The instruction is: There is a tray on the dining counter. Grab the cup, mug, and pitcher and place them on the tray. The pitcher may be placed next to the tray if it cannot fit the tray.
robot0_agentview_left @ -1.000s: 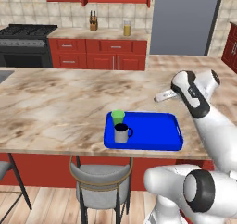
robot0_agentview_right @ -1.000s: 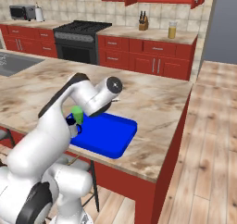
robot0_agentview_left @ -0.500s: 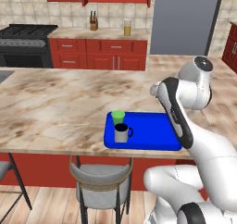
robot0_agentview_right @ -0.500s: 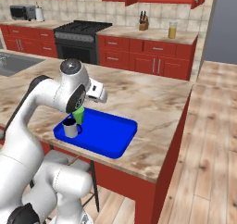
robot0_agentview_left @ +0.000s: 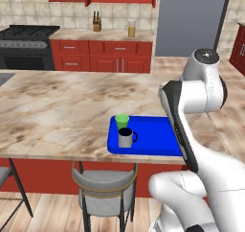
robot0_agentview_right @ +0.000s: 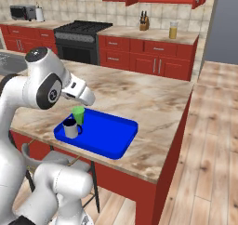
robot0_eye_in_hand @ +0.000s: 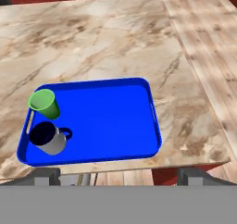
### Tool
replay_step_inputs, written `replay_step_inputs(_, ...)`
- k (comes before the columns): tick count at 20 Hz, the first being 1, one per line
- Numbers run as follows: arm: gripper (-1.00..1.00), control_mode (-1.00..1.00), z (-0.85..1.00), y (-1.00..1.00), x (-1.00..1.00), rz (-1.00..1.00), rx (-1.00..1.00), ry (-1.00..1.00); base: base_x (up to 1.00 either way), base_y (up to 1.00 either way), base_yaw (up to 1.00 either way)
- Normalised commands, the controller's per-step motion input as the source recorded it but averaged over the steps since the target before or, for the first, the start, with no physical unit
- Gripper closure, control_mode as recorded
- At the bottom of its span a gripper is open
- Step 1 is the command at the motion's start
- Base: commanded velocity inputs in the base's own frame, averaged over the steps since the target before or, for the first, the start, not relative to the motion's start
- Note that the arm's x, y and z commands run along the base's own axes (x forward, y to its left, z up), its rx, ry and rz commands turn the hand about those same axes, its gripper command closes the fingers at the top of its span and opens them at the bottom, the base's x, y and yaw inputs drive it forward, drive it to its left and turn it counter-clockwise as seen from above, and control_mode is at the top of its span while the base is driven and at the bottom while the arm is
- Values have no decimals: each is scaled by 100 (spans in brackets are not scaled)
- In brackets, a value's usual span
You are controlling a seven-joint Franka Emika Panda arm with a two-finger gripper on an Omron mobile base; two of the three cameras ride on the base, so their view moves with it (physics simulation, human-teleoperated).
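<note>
The blue tray (robot0_agentview_left: 153, 139) (robot0_agentview_right: 109, 131) (robot0_eye_in_hand: 106, 121) lies near the front edge of the dining counter (robot0_agentview_left: 57, 111) (robot0_eye_in_hand: 115, 33). At the tray's left end the green cup (robot0_agentview_left: 122, 121) (robot0_agentview_right: 78, 114) (robot0_eye_in_hand: 44, 103) stands upright. The grey mug (robot0_agentview_left: 126, 138) (robot0_agentview_right: 70, 128) (robot0_eye_in_hand: 47, 138) stands just in front of it. The pitcher (robot0_agentview_left: 131, 29) (robot0_agentview_right: 173, 30) of orange liquid is far off on the wall counter. My gripper (robot0_eye_in_hand: 121, 176) hangs open and empty, high over the counter's near edge, looking down on the tray.
A knife block (robot0_agentview_left: 96, 22) (robot0_agentview_right: 144, 22) stands left of the pitcher on the wall counter. The stove (robot0_agentview_left: 26, 34) (robot0_agentview_right: 83, 29) is further left. A grey stool (robot0_agentview_left: 103, 188) sits under the counter's front edge. Wooden floor (robot0_agentview_right: 209, 140) runs along the counter's right end.
My arm has swung back from over the tray's right side and folded up, closer to the base. Cup and mug have stayed put on the tray.
</note>
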Motion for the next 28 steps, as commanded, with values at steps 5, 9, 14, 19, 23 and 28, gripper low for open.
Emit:
replay_step_inputs(5,-100,-100,12,-10,-100,4,-6,0,0,0,0)
replay_step_inputs(9,-100,-100,16,-2,-90,14,-6,0,0,0,0)
replay_step_inputs(14,-100,-100,7,0,-58,17,-1,0,0,0,0)
replay_step_inputs(19,-100,-100,2,0,-33,4,0,0,0,0,0)
replay_step_inputs(23,-100,-100,0,0,-19,0,0,0,0,0,0)
replay_step_inputs(28,-100,100,0,-4,-28,0,0,0,-14,-11,0)
